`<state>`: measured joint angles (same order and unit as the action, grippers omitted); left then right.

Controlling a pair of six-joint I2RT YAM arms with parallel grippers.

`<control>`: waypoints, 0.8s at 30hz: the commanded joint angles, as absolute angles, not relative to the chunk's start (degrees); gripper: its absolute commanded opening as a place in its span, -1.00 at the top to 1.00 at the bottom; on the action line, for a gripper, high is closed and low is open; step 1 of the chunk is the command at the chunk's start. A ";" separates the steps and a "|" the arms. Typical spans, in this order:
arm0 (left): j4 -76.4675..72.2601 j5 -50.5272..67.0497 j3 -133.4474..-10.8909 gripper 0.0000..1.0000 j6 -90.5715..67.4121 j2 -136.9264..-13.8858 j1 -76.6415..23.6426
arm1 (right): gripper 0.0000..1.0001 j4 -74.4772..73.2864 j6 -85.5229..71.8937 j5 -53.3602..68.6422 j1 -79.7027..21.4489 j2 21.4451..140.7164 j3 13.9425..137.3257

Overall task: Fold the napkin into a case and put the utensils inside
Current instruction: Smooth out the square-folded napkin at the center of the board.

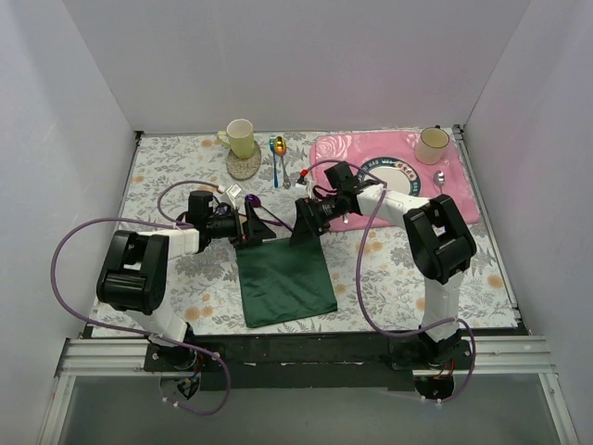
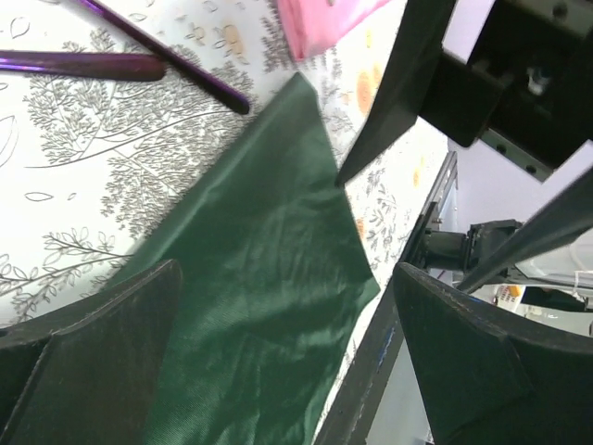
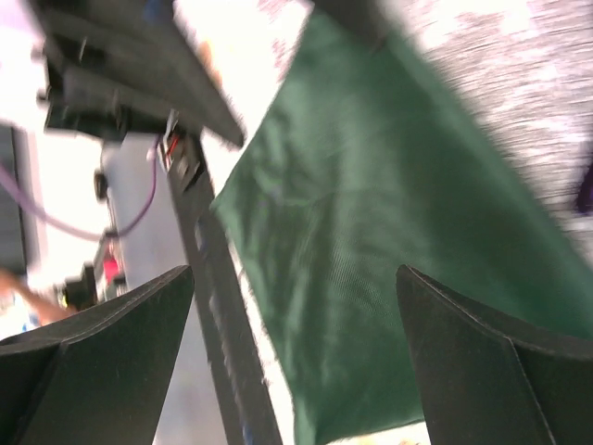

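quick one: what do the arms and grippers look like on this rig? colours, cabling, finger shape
The left arm and right arm have white links with chunky black joint housings. A purple cable runs in a loose loop along each, from base to wrist. The left gripper and right gripper are black, each with two plain wedge-shaped fingers tapering to a tip. No legible markings.

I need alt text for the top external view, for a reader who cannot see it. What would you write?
A dark green napkin lies flat on a floral table, near the front edge. Two robot arms reach over its far edge, the left gripper and the right gripper both open. Behind them are a pink placemat and a cream cup.
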<state>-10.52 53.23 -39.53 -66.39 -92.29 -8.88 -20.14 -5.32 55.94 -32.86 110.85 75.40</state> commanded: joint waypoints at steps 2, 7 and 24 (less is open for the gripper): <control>-13.88 50.19 -40.78 -0.96 -67.32 -95.18 -9.40 | -0.97 -5.73 -17.40 52.65 -31.55 114.95 76.29; -13.54 49.04 -39.91 -0.96 -67.94 -97.99 -9.23 | -0.96 -3.52 -17.67 51.77 -29.54 118.64 74.02; -10.81 48.25 -38.85 -0.96 -66.80 -100.11 -7.56 | -0.96 -14.85 -8.00 48.00 -28.39 107.94 73.74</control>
<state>-14.26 52.49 -39.55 -68.79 -99.15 -7.99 -11.84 -11.31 50.74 -28.84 114.96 74.13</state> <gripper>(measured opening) 0.981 0.981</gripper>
